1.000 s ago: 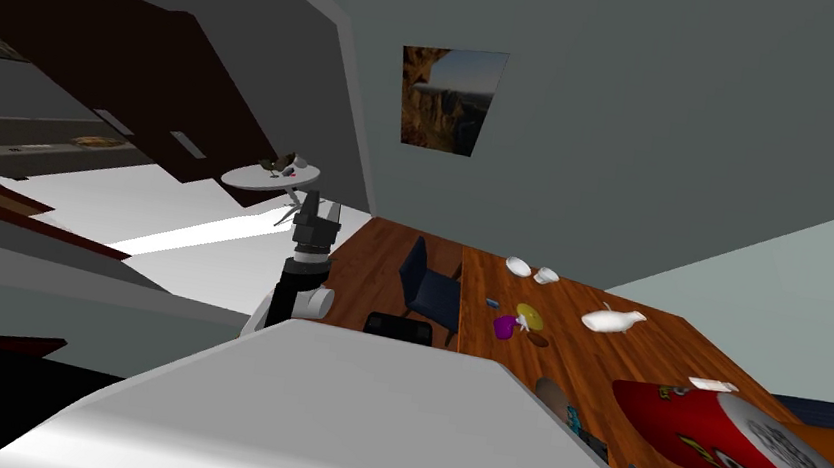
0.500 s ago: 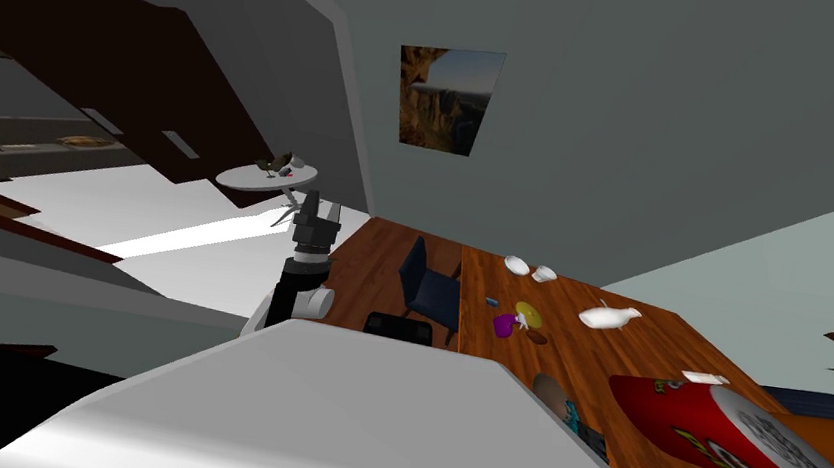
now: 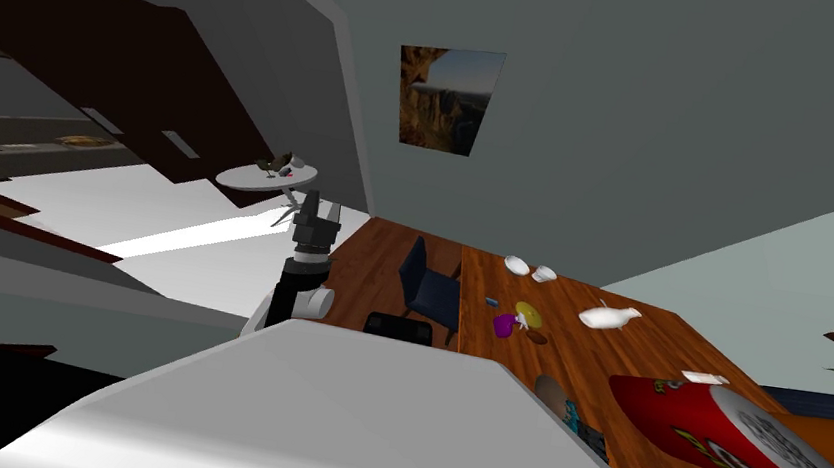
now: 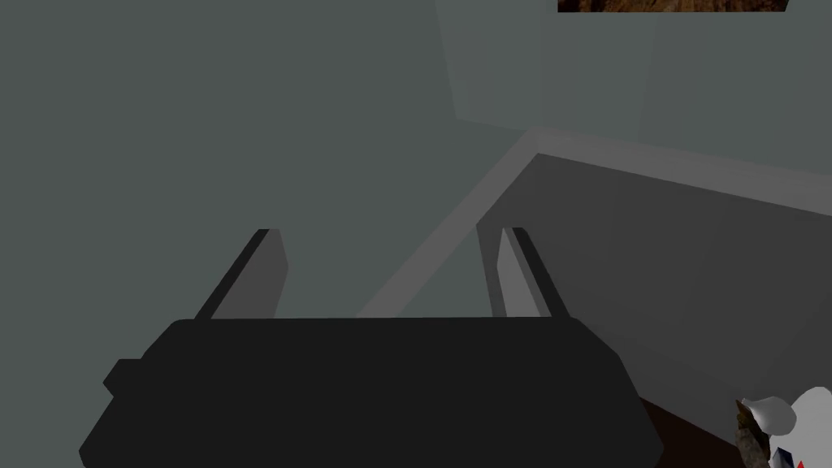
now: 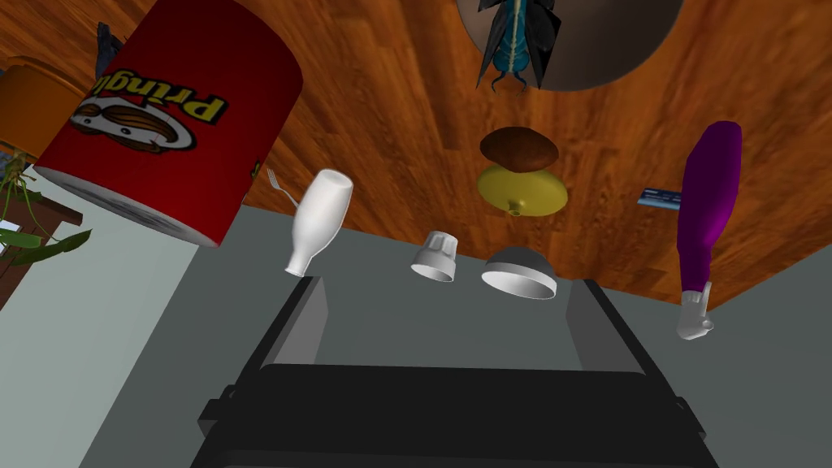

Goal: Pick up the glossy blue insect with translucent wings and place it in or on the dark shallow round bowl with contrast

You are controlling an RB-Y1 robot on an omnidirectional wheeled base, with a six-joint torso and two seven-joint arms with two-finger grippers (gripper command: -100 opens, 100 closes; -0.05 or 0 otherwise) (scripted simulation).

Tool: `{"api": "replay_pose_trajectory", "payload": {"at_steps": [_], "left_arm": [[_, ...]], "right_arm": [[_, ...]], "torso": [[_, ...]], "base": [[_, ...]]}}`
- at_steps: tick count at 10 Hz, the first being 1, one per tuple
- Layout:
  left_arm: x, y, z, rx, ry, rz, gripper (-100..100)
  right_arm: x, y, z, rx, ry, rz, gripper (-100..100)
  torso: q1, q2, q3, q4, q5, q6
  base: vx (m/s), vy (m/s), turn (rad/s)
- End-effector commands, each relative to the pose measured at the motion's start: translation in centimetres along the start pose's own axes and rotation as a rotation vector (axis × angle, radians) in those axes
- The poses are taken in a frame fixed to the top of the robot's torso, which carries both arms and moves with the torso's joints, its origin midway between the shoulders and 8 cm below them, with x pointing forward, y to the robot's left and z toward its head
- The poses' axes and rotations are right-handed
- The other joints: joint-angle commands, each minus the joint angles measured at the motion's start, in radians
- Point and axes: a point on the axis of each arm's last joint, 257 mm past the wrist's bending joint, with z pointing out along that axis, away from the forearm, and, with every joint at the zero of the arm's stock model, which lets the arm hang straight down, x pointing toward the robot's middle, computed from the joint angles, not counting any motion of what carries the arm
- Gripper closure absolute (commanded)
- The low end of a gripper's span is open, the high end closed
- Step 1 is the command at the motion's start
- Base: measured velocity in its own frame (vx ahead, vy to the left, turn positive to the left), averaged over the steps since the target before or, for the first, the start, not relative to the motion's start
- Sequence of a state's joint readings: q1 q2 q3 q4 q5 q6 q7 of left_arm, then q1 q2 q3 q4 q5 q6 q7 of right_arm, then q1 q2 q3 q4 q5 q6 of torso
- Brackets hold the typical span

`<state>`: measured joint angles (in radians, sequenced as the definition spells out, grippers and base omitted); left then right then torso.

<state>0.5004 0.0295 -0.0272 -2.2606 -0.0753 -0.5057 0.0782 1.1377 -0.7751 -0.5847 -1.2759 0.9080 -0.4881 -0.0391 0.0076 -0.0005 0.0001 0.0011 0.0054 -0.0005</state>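
The glossy blue insect (image 5: 512,39) with dark translucent wings lies on the dark shallow round bowl (image 5: 601,49), which sits on the wooden table (image 5: 390,122). In the head view the bowl (image 3: 546,391) and insect (image 3: 573,416) sit at the table's near edge, by my chest. My right gripper (image 5: 451,321) is open and empty, well short of the insect, with the bowl beyond its fingertips. My left gripper (image 3: 319,213) is raised off to the left of the table; its wrist view shows that gripper (image 4: 390,272) open and empty.
A big red Pringles can (image 5: 171,114) lies on the table beside the bowl. Further along are a white bottle (image 5: 318,218), a purple bottle (image 5: 711,195), a yellow disc (image 5: 522,191), a brown lump (image 5: 518,149), a white cup (image 5: 435,256) and a white bowl (image 5: 520,275). A blue chair (image 3: 429,283) stands at the table's left side.
The whole head view shifted slightly between one second and half a second ago, so my head moved a little. Nothing has changed since, and the left arm holds its pose.
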Motion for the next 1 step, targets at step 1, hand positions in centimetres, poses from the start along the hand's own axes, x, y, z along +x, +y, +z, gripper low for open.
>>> {"api": "replay_pose_trajectory", "payload": {"at_steps": [1], "left_arm": [[0.0,0.0,0.0,0.0,0.0,0.0,0]], "right_arm": [[0.0,0.0,0.0,0.0,0.0,0.0,0]], "torso": [[0.0,0.0,0.0,0.0,0.0,0.0]], "base": [[0.0,0.0,0.0]]}}
